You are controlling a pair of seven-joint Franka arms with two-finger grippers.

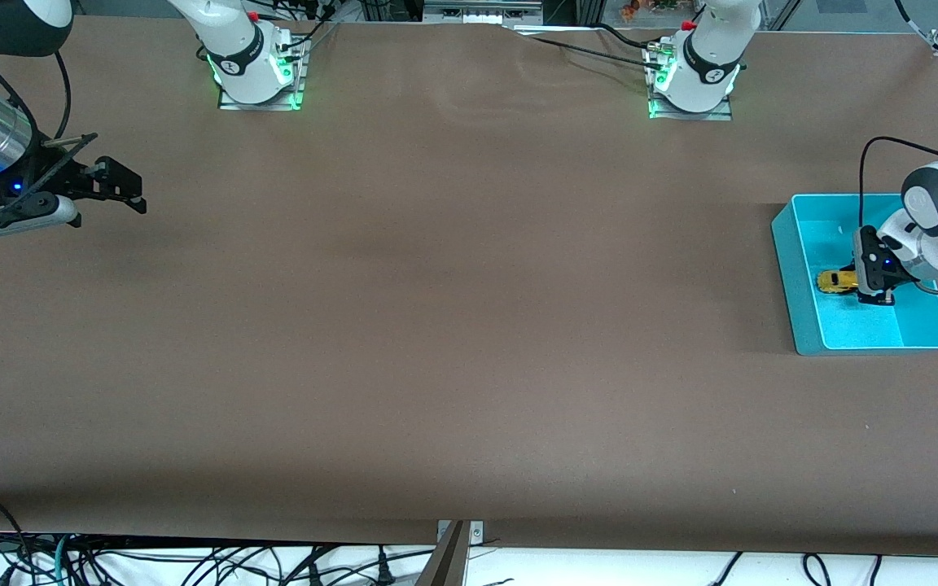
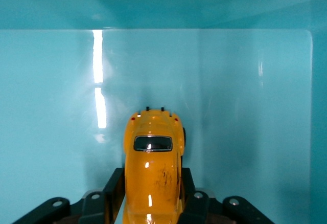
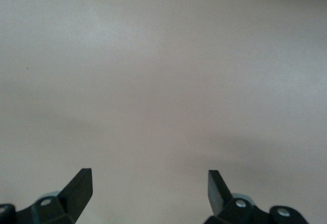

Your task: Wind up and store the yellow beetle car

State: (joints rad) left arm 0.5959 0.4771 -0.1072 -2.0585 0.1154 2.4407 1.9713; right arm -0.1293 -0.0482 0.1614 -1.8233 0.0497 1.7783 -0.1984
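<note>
The yellow beetle car [image 1: 837, 281] is inside the turquoise bin [image 1: 876, 330], low over or on its floor; I cannot tell which. My left gripper [image 1: 856, 283] reaches down into the bin and is opening around the car. In the left wrist view the black fingers [image 2: 115, 185] are on both sides of the car [image 2: 152, 147], with the bin's floor and wall [image 2: 245, 106] around it. My right gripper [image 1: 137, 194] is open and empty above the table at the right arm's end; it waits. The right wrist view shows its jaws [image 3: 149, 180] wide apart over bare table.
The brown table [image 1: 453, 325] spreads between the two arms. The bin stands near the table's edge at the left arm's end. Cables hang along the table edge nearest the front camera.
</note>
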